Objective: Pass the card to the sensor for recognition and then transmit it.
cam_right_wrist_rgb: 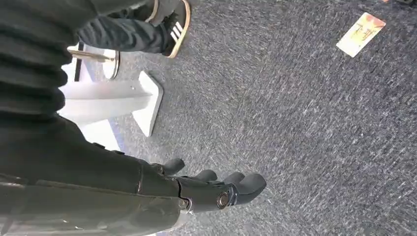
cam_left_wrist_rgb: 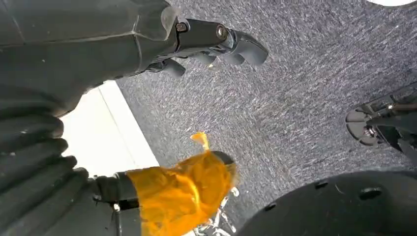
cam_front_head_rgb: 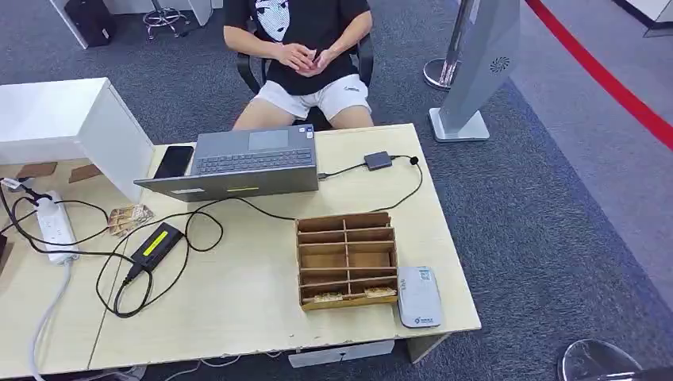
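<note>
Covering the whole room, a dark grey speckled carpet (cam_front_head_rgb: 555, 182) runs under everything, with a red barrier belt hanging above it at the far right. On it stands the pale wood-grain counter (cam_front_head_rgb: 254, 309), with a white box-shaped cabinet (cam_front_head_rgb: 55, 119) on its far left corner. A person in a black shirt and white shorts (cam_front_head_rgb: 305, 48) sits on a chair at the counter's far side, hands together in the lap. A grey-white floor stand on a flat base (cam_front_head_rgb: 476, 63) rises just beside the counter's far right corner.

On the counter, an open grey laptop (cam_front_head_rgb: 242, 163) faces the person, a black phone (cam_front_head_rgb: 174, 161) touching its left side. Near the right edge sits a brown wooden tray with many compartments (cam_front_head_rgb: 346, 258), and just beside it, at its near right corner, the white card sensor (cam_front_head_rgb: 418, 296). A white power strip (cam_front_head_rgb: 54, 226) and a black adapter with a yellow label (cam_front_head_rgb: 157, 244) lie at the left among black cables.

The left hand (cam_left_wrist_rgb: 216, 42) hangs over the carpet, fingers loosely curled around nothing, orange tape wrapping the thumb (cam_left_wrist_rgb: 182, 189). The right hand (cam_right_wrist_rgb: 216, 187) also hangs, fingers slightly bent and apart, holding nothing. A small white-and-orange card (cam_right_wrist_rgb: 360, 34) lies flat on the carpet, well apart from that hand.
</note>
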